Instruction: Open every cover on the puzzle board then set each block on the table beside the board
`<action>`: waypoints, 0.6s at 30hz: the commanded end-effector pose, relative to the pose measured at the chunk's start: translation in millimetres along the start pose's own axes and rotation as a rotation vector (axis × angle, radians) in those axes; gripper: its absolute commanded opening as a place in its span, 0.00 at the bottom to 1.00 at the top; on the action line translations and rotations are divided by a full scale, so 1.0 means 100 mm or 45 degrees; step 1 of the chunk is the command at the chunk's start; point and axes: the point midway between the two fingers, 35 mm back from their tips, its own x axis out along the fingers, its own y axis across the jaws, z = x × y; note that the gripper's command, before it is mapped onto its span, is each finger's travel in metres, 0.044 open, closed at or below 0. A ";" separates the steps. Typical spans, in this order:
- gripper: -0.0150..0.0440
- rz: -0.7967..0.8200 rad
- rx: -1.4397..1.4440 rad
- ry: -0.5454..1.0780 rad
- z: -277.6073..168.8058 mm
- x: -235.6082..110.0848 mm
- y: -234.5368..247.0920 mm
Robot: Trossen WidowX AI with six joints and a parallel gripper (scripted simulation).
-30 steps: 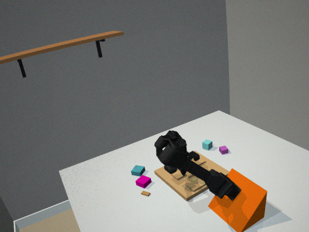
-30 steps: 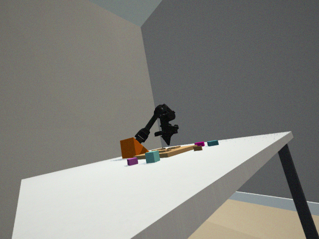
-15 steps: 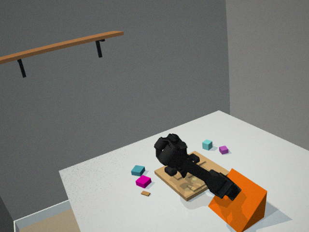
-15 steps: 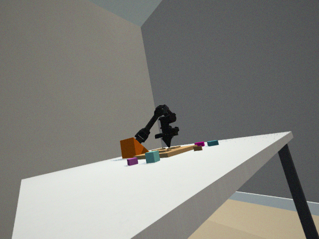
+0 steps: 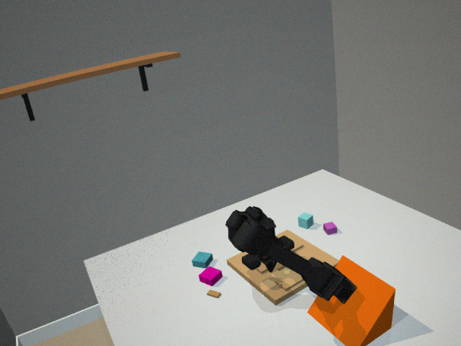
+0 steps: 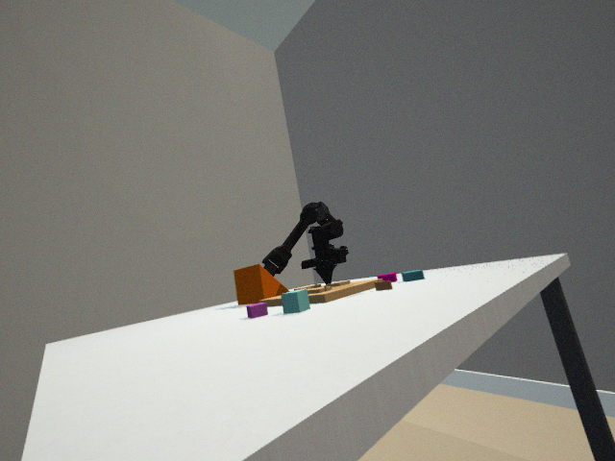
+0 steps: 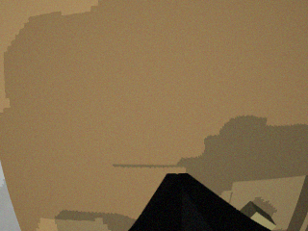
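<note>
Puzzle board [image 5: 245, 269]: tan, wood-like, matt, smooth; no grain visible. Small loose tan piece [image 5: 213, 293] near the magenta block: same flat wood tone. Blocks, teal [image 5: 305, 220], purple [image 5: 330, 228], teal [image 5: 202, 259], magenta [image 5: 210, 275]: flat solid colour, matt, plastic-like. Arm and hand [image 6: 326, 281]: black, matt, hard-surfaced. Orange wedge base [image 5: 368, 298]: uniform matt. Counter [image 5: 156, 298]: white, smooth, faint speckle at far edge. Wall shelf [image 5: 89, 72]: brown wood-look plank, black brackets.
</note>
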 end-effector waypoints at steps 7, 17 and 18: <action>0.25 0.006 0.006 0.004 0.11 0.01 0.01; 0.25 0.006 0.005 0.003 0.21 0.00 0.01; 0.25 0.006 0.005 0.003 0.22 0.00 0.01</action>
